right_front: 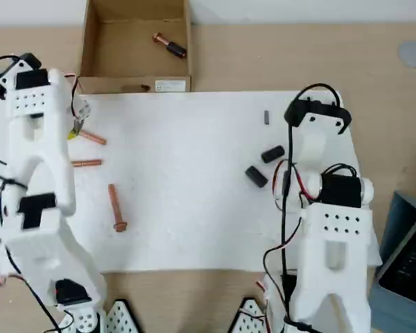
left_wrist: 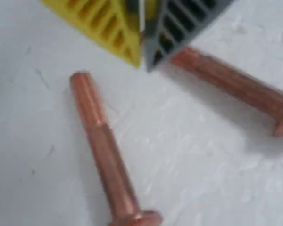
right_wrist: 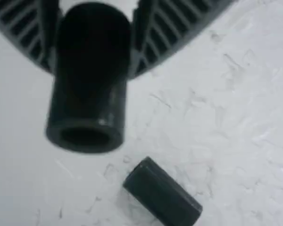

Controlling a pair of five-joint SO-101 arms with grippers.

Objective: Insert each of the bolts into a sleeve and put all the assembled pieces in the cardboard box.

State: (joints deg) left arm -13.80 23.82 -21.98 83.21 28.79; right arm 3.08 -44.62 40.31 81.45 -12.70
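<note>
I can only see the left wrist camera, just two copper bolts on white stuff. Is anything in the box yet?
Observer: Yes. One assembled piece, a bolt inside a sleeve, lies in the cardboard box.
Operator: Are there more bolts than my two?
Observer: A third bolt lies on the white mat, nearer the arms' bases.
Operator: What's the other arm got?
Observer: The right gripper is shut on a black sleeve, and another sleeve lies on the mat close by.
</note>
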